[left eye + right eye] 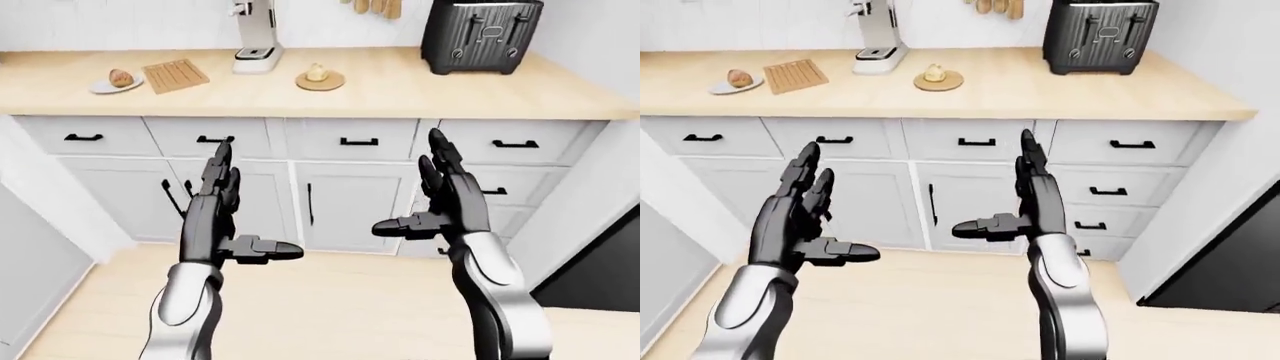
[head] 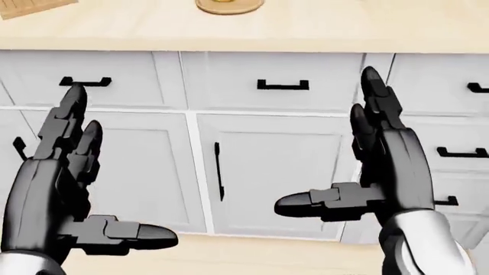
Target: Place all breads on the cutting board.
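Your left hand (image 1: 228, 217) and right hand (image 1: 440, 202): both released, fingers spread, grasping nothing. Cutting board (image 1: 175, 75): on the worktop (image 1: 400, 86), well above your left hand. Breads: one on a plate (image 1: 121, 78) just left of the board; one (image 1: 318, 73) between board and toaster (image 1: 480, 34).

the pale wooden tabletop (image 1: 400, 86) carries, from the left-eye view's left to right, a plate with bread (image 1: 118, 79), a cutting board (image 1: 175, 75), a white appliance (image 1: 257, 45), a second small plate with bread (image 1: 319, 77) and a black toaster (image 1: 480, 34).

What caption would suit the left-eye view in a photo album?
Both hands, left and right, open and empty before the counter holding breads and cutting board.
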